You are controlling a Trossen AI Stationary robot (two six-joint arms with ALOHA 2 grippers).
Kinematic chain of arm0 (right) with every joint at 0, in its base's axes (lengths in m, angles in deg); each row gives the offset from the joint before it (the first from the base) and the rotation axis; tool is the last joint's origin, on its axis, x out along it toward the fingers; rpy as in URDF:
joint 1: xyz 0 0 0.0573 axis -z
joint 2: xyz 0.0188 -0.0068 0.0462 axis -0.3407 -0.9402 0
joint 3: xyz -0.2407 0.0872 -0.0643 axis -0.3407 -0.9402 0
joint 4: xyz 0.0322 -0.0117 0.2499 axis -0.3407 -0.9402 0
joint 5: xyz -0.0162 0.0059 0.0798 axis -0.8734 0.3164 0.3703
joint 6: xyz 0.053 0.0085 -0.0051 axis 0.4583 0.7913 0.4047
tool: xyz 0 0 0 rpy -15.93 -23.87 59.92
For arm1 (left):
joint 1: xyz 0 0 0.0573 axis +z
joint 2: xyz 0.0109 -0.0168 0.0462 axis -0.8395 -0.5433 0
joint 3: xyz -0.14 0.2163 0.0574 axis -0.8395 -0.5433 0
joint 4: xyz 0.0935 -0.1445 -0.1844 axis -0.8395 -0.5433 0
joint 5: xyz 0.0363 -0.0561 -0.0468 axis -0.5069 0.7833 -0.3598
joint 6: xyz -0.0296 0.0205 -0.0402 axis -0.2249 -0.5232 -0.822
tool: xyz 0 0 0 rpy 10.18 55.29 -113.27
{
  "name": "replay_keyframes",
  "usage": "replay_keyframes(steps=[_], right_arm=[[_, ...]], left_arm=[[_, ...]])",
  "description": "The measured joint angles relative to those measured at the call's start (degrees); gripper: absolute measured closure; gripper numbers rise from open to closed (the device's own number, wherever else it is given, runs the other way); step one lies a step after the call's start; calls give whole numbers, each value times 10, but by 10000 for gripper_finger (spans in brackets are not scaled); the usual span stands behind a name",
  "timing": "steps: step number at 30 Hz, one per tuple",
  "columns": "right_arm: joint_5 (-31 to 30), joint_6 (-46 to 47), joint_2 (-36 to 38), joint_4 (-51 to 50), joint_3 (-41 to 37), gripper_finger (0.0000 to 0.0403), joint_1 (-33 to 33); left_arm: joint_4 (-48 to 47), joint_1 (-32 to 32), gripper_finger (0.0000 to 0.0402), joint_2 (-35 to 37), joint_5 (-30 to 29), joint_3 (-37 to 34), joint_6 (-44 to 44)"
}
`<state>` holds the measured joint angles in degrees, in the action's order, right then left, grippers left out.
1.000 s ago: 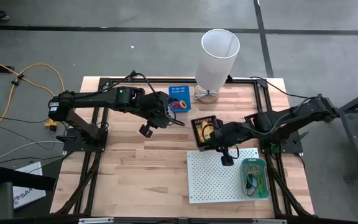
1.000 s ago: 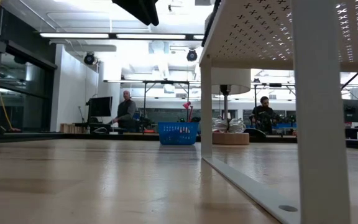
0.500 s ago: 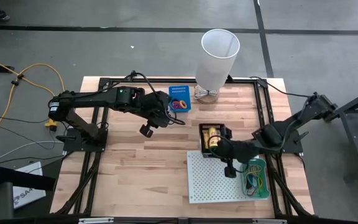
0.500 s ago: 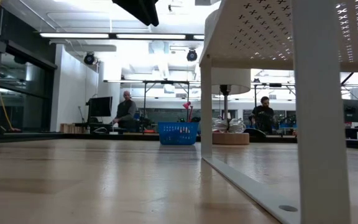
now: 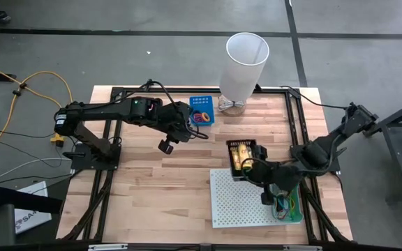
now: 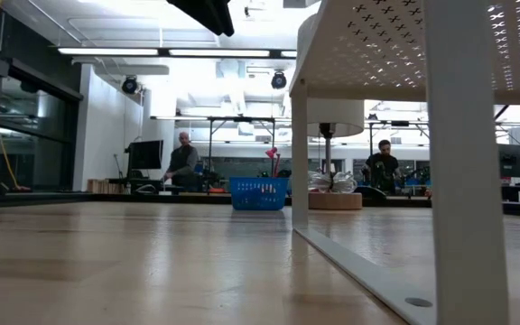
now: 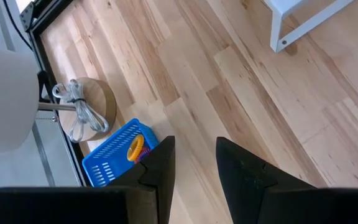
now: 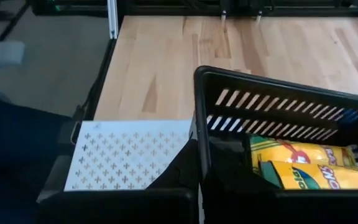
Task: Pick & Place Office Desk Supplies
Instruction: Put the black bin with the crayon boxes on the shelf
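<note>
While the right gripper [image 5: 246, 169] stays clenched on the black basket's [image 5: 243, 157] rim, yellow packs [image 8: 303, 163] lie inside it, at the white board's [image 5: 239, 202] edge. The left gripper [image 7: 191, 168], half open, hangs empty near the blue basket [image 5: 200, 109].

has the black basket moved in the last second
Yes. In the high view the black basket, held by the right gripper, has shifted toward the green tray and now overlaps the white perforated board.
</note>
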<state>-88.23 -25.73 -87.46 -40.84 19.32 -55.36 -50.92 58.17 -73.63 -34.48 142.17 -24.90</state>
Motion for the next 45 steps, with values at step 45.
replay_keyframes(steps=[45], right_arm=[[-128,257,-126,-52,27,401,-172]], left_arm=[[0,0,293,0,3,0,-27]])
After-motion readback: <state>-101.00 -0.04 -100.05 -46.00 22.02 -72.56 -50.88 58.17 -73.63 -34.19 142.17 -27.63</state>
